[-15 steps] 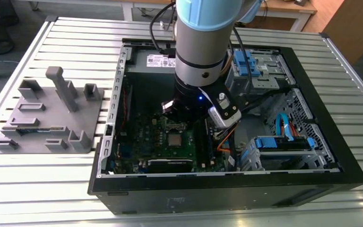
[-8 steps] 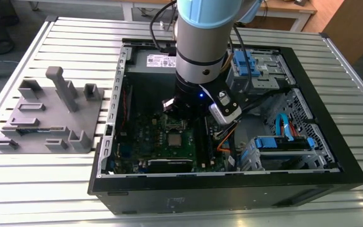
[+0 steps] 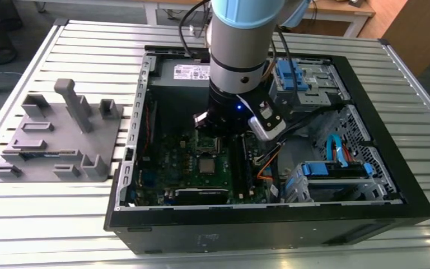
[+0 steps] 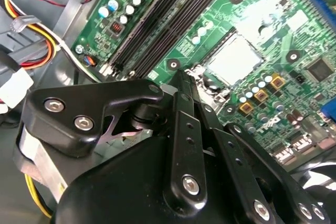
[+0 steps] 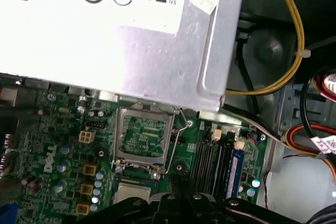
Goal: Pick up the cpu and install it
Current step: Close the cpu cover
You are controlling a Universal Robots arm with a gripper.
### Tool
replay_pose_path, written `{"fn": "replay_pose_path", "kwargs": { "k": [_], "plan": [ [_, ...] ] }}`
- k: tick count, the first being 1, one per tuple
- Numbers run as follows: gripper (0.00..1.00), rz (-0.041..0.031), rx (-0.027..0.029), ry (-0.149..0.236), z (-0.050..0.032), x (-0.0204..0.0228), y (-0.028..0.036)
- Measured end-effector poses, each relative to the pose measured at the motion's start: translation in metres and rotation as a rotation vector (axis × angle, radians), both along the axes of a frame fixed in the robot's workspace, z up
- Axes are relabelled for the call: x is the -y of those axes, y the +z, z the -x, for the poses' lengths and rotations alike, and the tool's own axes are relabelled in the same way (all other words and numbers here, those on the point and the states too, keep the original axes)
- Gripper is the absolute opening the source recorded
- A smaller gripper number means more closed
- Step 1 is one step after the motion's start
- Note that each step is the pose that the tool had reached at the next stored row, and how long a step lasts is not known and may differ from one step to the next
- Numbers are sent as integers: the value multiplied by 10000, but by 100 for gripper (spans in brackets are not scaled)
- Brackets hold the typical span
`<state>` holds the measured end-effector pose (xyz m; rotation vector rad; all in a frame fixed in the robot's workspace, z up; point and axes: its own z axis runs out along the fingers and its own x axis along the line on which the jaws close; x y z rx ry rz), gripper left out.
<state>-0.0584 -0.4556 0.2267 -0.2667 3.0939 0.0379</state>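
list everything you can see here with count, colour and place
cpu: 1, silvery grey, flat on the motherboard, not held
motherboard: 1, green, inside the case
case: 1, black, open, on the table
power supply: 1, grey, white label, inside the case
drive cages: 2, grey and blue, the exterior view's right of the case
wires: several, yellow, red, orange, in the case
fixture block: 1, grey, the exterior view's left of the case
table: 1, silvery, slatted
arm: 1, blue and grey, reaching into the case
gripper: 1, black, over the motherboard near the cpu
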Motion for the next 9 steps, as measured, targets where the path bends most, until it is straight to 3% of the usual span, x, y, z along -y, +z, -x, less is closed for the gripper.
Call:
{"fn": "replay_pose_path", "kwargs": {
  "k": [9],
  "plan": [
    [11,1,0,249,-70,-36,-21]
  ]
}}
